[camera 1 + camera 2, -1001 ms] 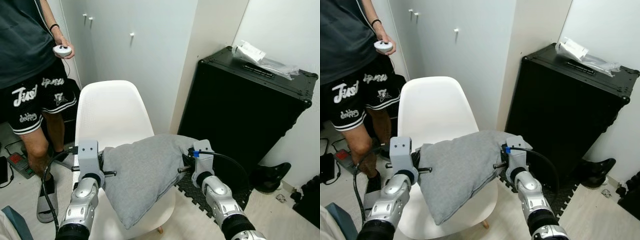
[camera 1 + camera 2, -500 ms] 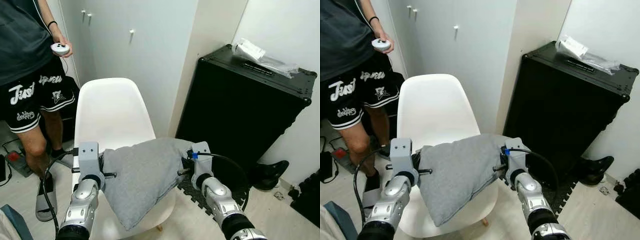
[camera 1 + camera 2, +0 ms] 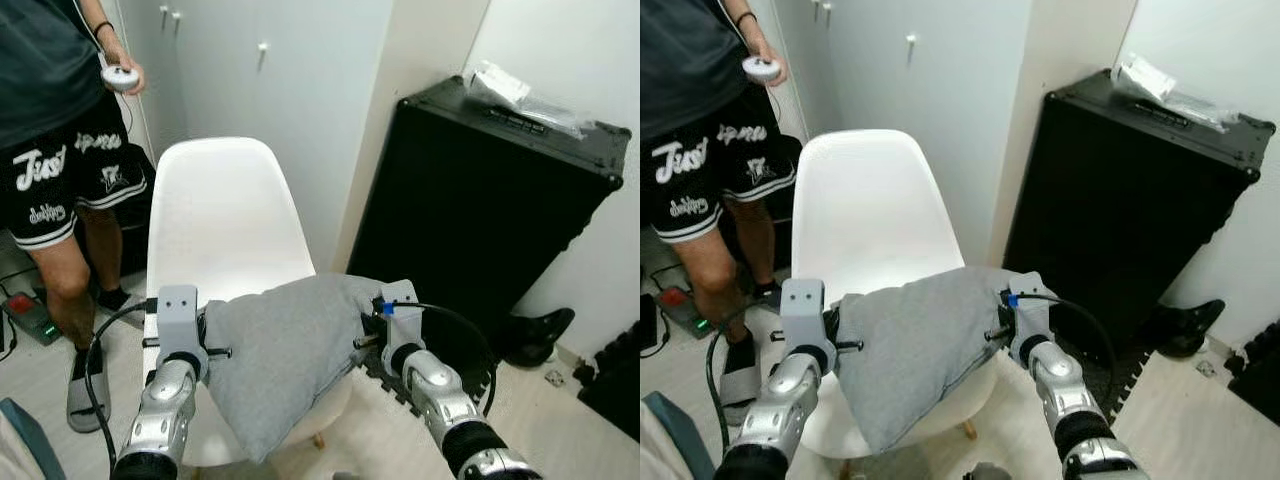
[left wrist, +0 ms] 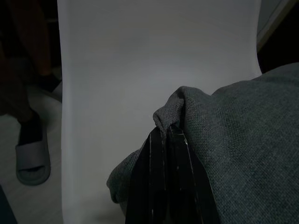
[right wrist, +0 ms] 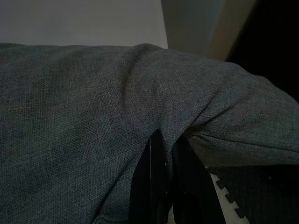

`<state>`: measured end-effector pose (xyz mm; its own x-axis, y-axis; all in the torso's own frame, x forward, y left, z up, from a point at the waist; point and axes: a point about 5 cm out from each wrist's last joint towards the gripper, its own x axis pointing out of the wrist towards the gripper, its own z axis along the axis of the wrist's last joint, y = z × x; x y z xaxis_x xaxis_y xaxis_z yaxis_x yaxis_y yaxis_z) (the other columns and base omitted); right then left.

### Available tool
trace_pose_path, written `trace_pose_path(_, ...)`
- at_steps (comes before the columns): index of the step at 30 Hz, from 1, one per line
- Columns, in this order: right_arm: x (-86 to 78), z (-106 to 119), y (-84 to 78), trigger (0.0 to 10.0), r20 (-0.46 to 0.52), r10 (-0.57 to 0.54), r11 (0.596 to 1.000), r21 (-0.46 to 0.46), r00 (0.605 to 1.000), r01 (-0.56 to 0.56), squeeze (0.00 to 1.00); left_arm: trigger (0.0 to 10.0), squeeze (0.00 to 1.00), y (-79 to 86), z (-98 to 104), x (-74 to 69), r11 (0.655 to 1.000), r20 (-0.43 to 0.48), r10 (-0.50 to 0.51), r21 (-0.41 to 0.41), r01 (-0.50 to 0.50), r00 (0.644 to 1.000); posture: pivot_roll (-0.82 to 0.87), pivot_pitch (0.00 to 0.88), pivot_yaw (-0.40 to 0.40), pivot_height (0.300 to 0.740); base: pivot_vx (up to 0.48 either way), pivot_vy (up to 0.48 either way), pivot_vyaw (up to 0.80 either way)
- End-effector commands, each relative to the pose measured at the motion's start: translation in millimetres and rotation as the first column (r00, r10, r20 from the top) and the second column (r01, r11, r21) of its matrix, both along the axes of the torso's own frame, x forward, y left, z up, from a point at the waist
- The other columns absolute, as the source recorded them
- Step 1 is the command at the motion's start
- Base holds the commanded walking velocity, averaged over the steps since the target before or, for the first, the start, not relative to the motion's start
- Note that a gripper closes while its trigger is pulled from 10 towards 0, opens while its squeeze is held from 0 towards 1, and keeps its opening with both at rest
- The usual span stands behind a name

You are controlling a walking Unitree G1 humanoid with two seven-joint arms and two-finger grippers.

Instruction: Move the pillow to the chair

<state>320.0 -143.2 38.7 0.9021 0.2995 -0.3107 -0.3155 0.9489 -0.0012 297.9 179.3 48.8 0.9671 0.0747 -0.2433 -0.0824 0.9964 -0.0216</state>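
- The grey pillow (image 3: 285, 355) hangs in the air between the two arms, just above the front of the seat of the white chair (image 3: 218, 225). I can't tell if its low corner touches the seat.
- The left gripper (image 4: 167, 135) pinches the left edge of the pillow. Its black fingers (image 4: 156, 177) are pressed close together on a fold of the cloth.
- The right gripper (image 5: 166, 140) pinches the right edge of the pillow. Its fingers (image 5: 154, 182) are also close together, with grey cloth tucked between them.
- A person (image 3: 50, 110) stands on the far left, beside the chair. The person holds a small white controller (image 3: 119, 77) in one hand.
- The black shorts (image 3: 65, 185) have white writing. One word looks like "Just", but the rest is too small to read.
- A big black case (image 3: 480, 220) stands on the right, by the wall. A clear plastic bag (image 3: 520, 95) lies on top of it.
- A dark shoe (image 3: 535, 330) lies on the floor to the right of the case.
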Motion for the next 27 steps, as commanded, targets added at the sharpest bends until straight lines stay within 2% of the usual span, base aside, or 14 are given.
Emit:
trace_pose_path(1,3.3,5.8,3.8,10.0,0.034,0.029,1.000,-0.008,0.999,-0.029,0.00,10.0,0.00,-5.6,-1.8,-0.5,0.999,-0.009,-0.041,0.015,0.041,0.999,-0.01,0.064,-0.098,0.649,0.000,0.000,0.00)
trace_pose_path(18,4.0,6.2,4.4,10.0,0.033,0.048,0.999,-0.010,0.998,-0.048,0.00,10.0,0.00,-3.2,-3.2,-2.7,0.999,-0.013,-0.042,0.015,0.042,0.999,-0.01,0.054,-0.110,0.649,0.000,0.000,0.00)
trace_pose_path(27,2.9,5.4,4.2,10.0,0.035,0.046,0.999,0.001,0.998,-0.046,0.00,10.0,0.00,-3.1,-2.3,-1.5,0.999,-0.008,-0.039,0.016,0.040,0.999,-0.01,0.054,-0.107,0.621,0.000,0.000,0.00)
